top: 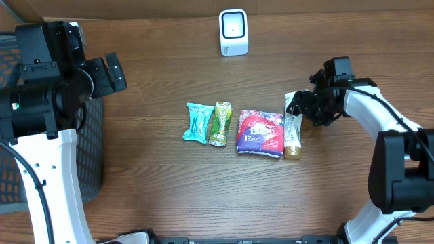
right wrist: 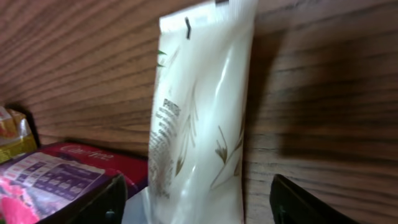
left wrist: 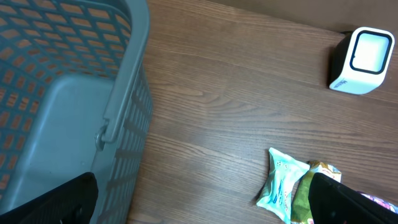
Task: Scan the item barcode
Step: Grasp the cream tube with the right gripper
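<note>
White tube [top: 293, 127] lies just beside the magenta packet [top: 260, 133]; from overhead, my right gripper [top: 303, 107] hides its crimped end. Left wrist: left gripper [left wrist: 202, 190] spread wide and empty, mesh basket [left wrist: 127, 93] cut off at the frame edge, scanner [left wrist: 362, 53] well apart. Right wrist: jaws parted on either side of the tube, not pinching it; its print is too blurred to read.

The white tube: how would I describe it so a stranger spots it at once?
On the wooden table, find the row of four items at the middle. The white tube lies at the row's end nearest the right end effector, beside the purple pack. It alone is long and narrow, with a gold cap; the others are colourful packets.
</note>
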Tool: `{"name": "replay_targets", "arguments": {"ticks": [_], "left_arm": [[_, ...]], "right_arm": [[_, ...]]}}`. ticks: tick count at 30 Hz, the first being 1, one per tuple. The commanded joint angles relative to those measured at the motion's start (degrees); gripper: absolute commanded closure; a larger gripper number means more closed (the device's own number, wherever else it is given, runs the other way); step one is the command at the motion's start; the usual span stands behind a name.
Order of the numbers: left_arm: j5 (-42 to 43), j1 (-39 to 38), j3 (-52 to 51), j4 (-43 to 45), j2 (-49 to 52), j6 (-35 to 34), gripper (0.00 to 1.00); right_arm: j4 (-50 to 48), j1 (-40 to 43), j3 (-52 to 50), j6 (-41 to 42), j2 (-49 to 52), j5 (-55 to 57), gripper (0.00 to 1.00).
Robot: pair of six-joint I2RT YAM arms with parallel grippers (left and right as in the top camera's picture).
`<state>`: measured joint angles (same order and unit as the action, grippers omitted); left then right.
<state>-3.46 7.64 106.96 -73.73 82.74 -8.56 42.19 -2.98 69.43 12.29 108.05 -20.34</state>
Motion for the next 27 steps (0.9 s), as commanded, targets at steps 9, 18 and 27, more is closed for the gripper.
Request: {"name": "replay_targets", "arguments": {"ticks": [9, 18, 27], "left_arm": [[0.3, 0.2, 0.1, 0.2, 0.0, 1.1, 0.01], [0.3, 0.2, 0.1, 0.2, 0.0, 1.1, 0.01], [0.3, 0.2, 0.1, 0.2, 0.0, 1.1, 0.00]], "right_arm": [[3.2, 0.4, 1.0, -0.6, 2.3, -6.8, 0.54], [3.5, 2.4, 1.2, -0.6, 2.2, -6.3, 0.92], [7.6, 10.6, 4.8, 0.0, 1.8, -6.2, 0.96]]}}
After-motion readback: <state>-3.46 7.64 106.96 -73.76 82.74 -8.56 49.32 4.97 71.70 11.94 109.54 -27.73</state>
